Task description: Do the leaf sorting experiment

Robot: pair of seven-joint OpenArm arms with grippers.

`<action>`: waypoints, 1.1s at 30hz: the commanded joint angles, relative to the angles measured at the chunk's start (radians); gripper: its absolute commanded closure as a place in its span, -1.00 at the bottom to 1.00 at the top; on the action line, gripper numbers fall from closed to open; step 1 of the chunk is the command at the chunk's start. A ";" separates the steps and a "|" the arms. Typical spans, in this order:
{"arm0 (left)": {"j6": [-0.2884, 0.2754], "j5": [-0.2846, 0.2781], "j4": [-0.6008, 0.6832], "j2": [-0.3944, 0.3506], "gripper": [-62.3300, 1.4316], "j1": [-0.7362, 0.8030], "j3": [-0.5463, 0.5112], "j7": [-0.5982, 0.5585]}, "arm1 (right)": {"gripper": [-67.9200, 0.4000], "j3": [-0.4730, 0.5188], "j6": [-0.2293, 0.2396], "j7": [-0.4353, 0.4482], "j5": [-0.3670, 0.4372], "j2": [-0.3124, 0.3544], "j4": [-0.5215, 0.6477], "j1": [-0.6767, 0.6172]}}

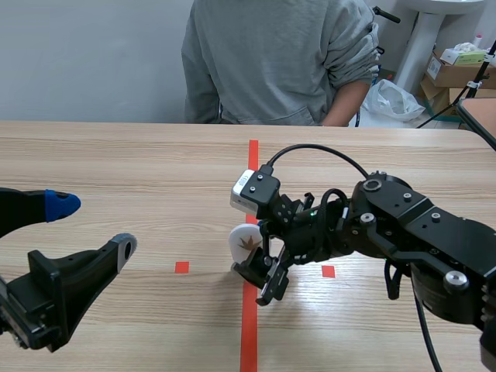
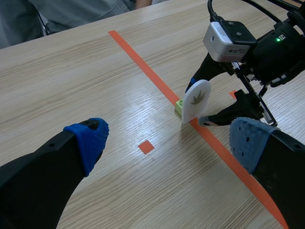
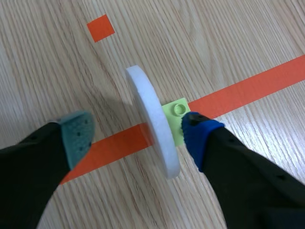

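Right gripper (image 3: 137,134) first: we've got it partly open, closing and holding nothing, with the fingers straddling the white leaf disc (image 3: 153,121). The blue pad (image 3: 198,131) sits right up against the little green brick (image 3: 174,114) that the disc stands in. We can't tell if it's actually touching the disc. The grey-green pad (image 3: 76,133) is well apart on the other side, so the disc is way off-centre in the gap.

The bit that matters, we think: the disc stands upright on its edge, and from the wrist we see it edge-on, running straight ahead between the fingers. So its flat faces look at the two pads, and closing should pinch it flat-to-flat. The printed leaf side faces the left arm.

Disc and brick sit on the orange tape line (image 3: 257,82) around the middle of the table (image 1: 116,155) — that's the line heading from the near edge to the far edge.

Left gripper (image 2: 167,143) is open too, nothing in it, hanging out near the table's left near corner and well apart from the disc. Right arm is clearly the closer one. A person (image 1: 279,54) sits at the far edge.
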 commanded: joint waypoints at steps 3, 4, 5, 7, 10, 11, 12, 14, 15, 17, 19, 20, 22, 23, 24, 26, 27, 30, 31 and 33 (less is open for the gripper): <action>-0.002 -0.006 0.010 0.008 -0.74 0.005 -0.005 -0.014 | 0.08 0.003 0.003 0.011 0.007 0.005 0.018 0.022; -0.002 -0.006 0.010 0.008 -0.74 0.005 -0.005 -0.014 | 0.12 0.003 0.003 0.011 0.007 0.005 0.018 0.022; -0.002 -0.006 0.010 0.008 -0.74 0.005 -0.005 -0.014 | 0.16 0.003 0.003 0.011 0.007 0.005 0.018 0.022; -0.002 -0.006 0.010 0.008 -0.74 0.005 -0.005 -0.014 | 0.27 0.003 0.003 0.011 0.007 0.005 0.019 0.022; -0.002 -0.006 0.010 0.008 -0.74 0.005 -0.005 -0.014 | 0.47 0.003 0.003 0.010 0.007 0.005 0.019 0.022; -0.002 -0.006 0.010 0.008 -0.74 0.005 -0.005 -0.014 | 0.56 0.003 0.003 0.010 0.007 0.005 0.019 0.022; -0.002 -0.006 0.010 0.008 -0.74 0.005 -0.005 -0.014 | 0.64 0.003 0.003 0.010 0.007 0.005 0.019 0.022; -0.002 -0.006 0.010 0.008 -0.74 0.005 -0.005 -0.014 | 0.78 0.003 0.003 0.010 0.007 0.005 0.019 0.022; -0.002 -0.006 0.010 0.008 -0.74 0.005 -0.005 -0.014 | 0.84 0.003 0.003 0.010 0.007 0.005 0.019 0.022; -0.002 -0.006 0.010 0.008 -0.74 0.005 -0.005 -0.014 | 0.90 0.005 0.003 0.010 0.007 0.005 0.019 0.022; -0.002 -0.006 0.010 0.008 -0.74 0.005 -0.005 -0.014 | 0.89 0.012 0.003 0.010 0.007 0.005 0.019 0.022; -0.002 -0.006 0.010 0.008 -0.74 0.005 -0.005 -0.014 | 0.89 0.017 0.003 0.010 0.007 0.005 0.021 0.022; -0.002 -0.006 0.010 0.008 -0.74 0.005 -0.005 -0.014 | 0.89 0.034 0.003 0.003 0.008 0.005 0.028 0.021; -0.002 -0.006 0.010 0.008 -0.74 0.005 -0.005 -0.014 | 0.89 0.047 0.003 -0.006 0.008 0.005 0.038 0.016; -0.002 -0.006 0.010 0.008 -0.74 0.005 -0.005 -0.014 | 0.89 0.061 0.003 -0.013 0.008 0.006 0.050 0.010; -0.002 -0.006 0.010 0.008 -0.74 0.005 -0.005 -0.014 | 0.89 0.093 0.002 -0.023 0.013 0.013 0.082 -0.005; -0.002 -0.006 0.010 0.008 -0.74 0.005 -0.005 -0.014 | 0.89 0.111 0.001 -0.031 0.015 0.017 0.101 -0.015; -0.002 -0.006 0.010 0.008 -0.74 0.005 -0.005 -0.014 | 0.89 0.168 -0.010 -0.055 0.015 0.033 0.151 -0.049; -0.002 -0.006 0.010 0.008 -0.74 0.005 -0.005 -0.014 | 0.89 0.190 -0.026 -0.056 0.015 0.041 0.165 -0.061; -0.002 -0.006 0.010 0.008 -0.74 0.005 -0.005 -0.014 | 0.89 0.236 -0.044 -0.062 0.015 0.053 0.183 -0.090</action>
